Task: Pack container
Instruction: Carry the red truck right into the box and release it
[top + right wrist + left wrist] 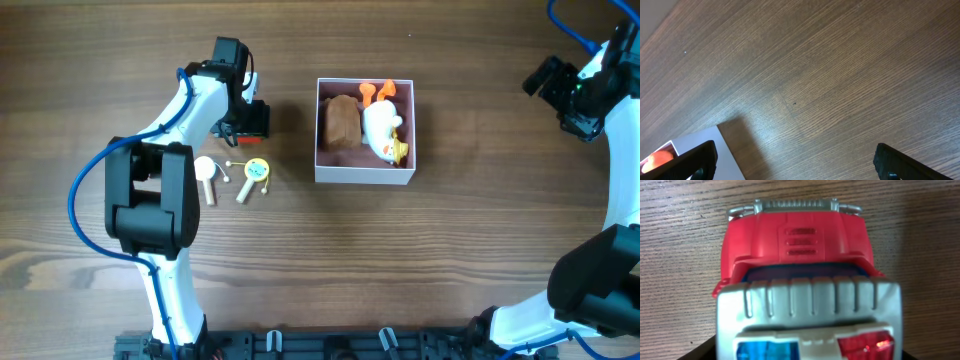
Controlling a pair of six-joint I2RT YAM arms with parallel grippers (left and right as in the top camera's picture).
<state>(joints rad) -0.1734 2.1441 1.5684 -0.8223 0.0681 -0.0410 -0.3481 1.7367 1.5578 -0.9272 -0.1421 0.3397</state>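
Red truck (pixel 797 255) fills the left wrist view; whether the left jaws grip it cannot be told. Beyond, in the middle of the table (pixel 450 260), the container (pixel 365 177) holds toys (pixel 341 122). Right jaws gape empty. Picking step, likely; next, lift truck into container.

The surface (pixel 450 250) is brown wood grain, matt, with a pale soft sheen low in the right wrist view. The container (pixel 365 178), at centre top of the overhead view, looks like matt white card outside and dusty pink inside. In it, a brown toy (pixel 341 123) looks soft and fuzzy (plush or cloth, too small to tell); the white and orange toy (pixel 380 128) beside it looks smooth. The toy car (pixel 797 240) filling the left wrist view is glossy red plastic, with a silvery metal-look grille, a matt grey ribbed piece and translucent blue and red lamps. The right hand (pixel 795 162) has matt black fingers.
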